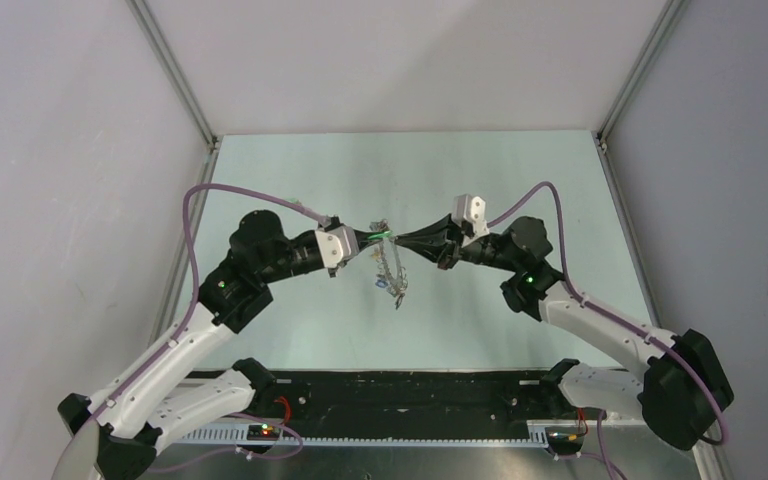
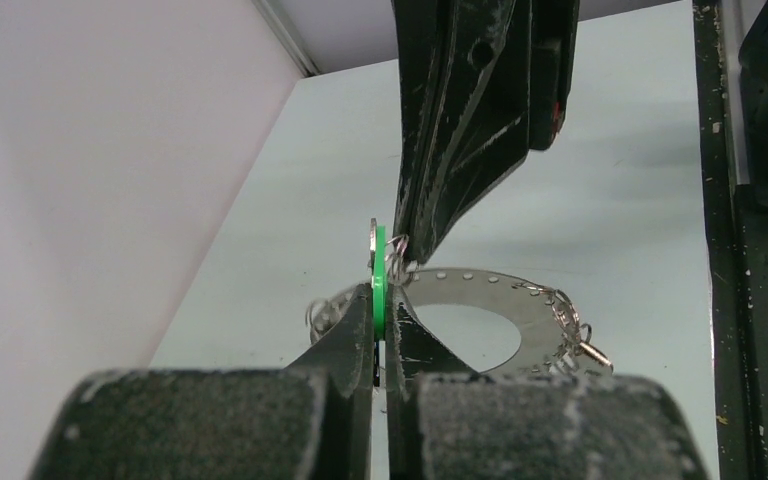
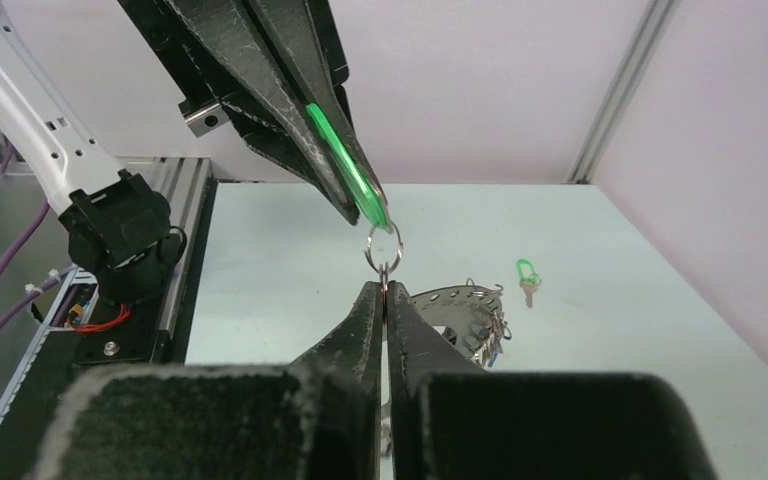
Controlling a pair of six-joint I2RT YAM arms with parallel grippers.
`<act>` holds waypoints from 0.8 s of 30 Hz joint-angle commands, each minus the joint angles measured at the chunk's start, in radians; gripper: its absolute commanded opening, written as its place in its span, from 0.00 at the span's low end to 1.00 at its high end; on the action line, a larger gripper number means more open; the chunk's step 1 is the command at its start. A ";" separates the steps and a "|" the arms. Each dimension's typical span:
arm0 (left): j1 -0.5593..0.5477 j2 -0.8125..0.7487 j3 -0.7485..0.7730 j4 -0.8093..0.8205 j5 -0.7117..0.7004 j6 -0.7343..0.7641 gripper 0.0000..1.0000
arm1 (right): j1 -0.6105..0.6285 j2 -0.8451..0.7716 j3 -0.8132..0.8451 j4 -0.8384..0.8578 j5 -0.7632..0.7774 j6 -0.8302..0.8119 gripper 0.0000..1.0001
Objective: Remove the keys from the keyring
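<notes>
The keyring [image 1: 390,275] is a flat silvery plate with a central hole, and it hangs in the air between my two grippers. Several small keys fringe its lower edge. My left gripper [image 1: 375,238] is shut on the green head of a key [image 2: 379,280]. The keyring plate [image 2: 480,290] hangs just behind that key. My right gripper [image 3: 384,288] is shut on a small wire ring [image 3: 383,250]. This ring links the green key head [image 3: 345,170] to the rim of the keyring [image 3: 455,300]. The two grippers meet tip to tip.
A loose key with a green head [image 3: 527,278] lies on the pale green table [image 1: 300,180] beyond the keyring. White walls close in the left, right and back. A black strip [image 1: 410,395] with the arm bases runs along the near edge.
</notes>
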 commanded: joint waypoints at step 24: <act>0.000 -0.042 -0.005 0.080 0.062 0.045 0.00 | -0.060 -0.036 -0.028 0.124 -0.081 0.046 0.35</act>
